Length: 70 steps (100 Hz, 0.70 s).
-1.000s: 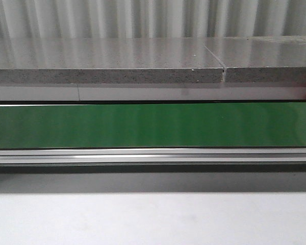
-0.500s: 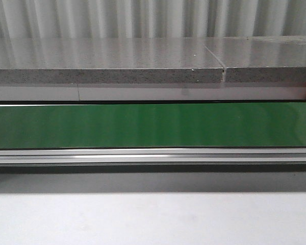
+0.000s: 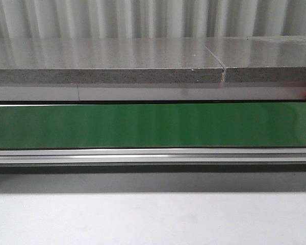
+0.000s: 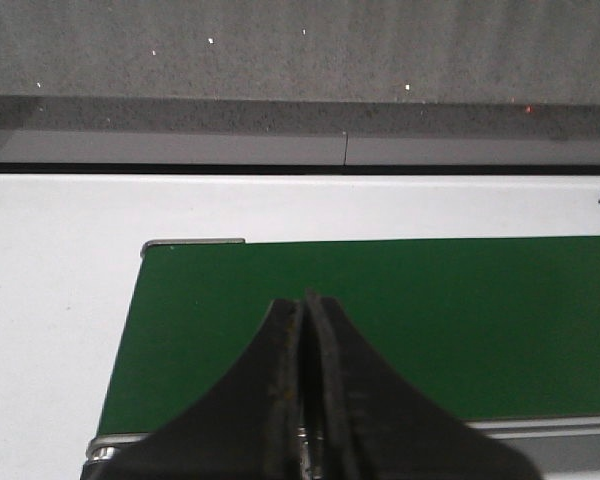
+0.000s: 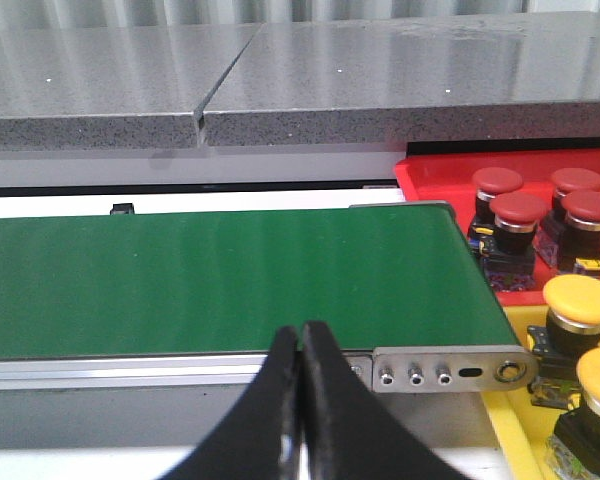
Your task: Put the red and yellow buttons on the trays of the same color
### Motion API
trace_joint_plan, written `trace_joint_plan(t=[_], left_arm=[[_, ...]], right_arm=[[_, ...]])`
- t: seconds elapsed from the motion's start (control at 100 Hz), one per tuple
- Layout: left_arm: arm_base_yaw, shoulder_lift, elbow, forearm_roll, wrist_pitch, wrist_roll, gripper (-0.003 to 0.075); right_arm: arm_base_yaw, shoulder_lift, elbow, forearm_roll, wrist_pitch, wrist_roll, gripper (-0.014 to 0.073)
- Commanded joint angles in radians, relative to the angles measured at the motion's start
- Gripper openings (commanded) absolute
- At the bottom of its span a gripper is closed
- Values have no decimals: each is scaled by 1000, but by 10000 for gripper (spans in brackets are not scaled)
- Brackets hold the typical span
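While both pincers sit closed and empty, left pincer (image 4: 305,385) and right pincer (image 5: 300,400) level over the flat green conveyor belt (image 5: 220,280), red mushroom-head plastic buttons (image 5: 518,210) fill the red plastic tray (image 5: 430,175) at two o'clock, yellow ones (image 5: 580,300) the yellow tray (image 5: 515,440) at four. Rigid, light, smooth-domed, they look best gripped at the black body beneath the cap.

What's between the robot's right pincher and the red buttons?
In the right wrist view, bare green belt and its metal end separate the right gripper from the red buttons.

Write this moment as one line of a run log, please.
left gripper shut, empty | right gripper shut, empty | green belt bare | red buttons in red tray | yellow buttons in yellow tray
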Motion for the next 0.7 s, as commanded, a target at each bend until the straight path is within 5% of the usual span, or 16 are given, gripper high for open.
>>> trace_joint_plan(t=[0.0,0.55,0.69], left_arm=[[19,-50,25,1,-129,-16,-21],[49,-480,462,26,-387,-16,-21],[49,-516,456,19,-307,-16,-21]], right_arm=[[-2,-13,-14,-7,-76,-4,-67],[-2,-13,-14,-7,-76,-4,-67],[-2,-12,-14,-7,-76,-4,-67]])
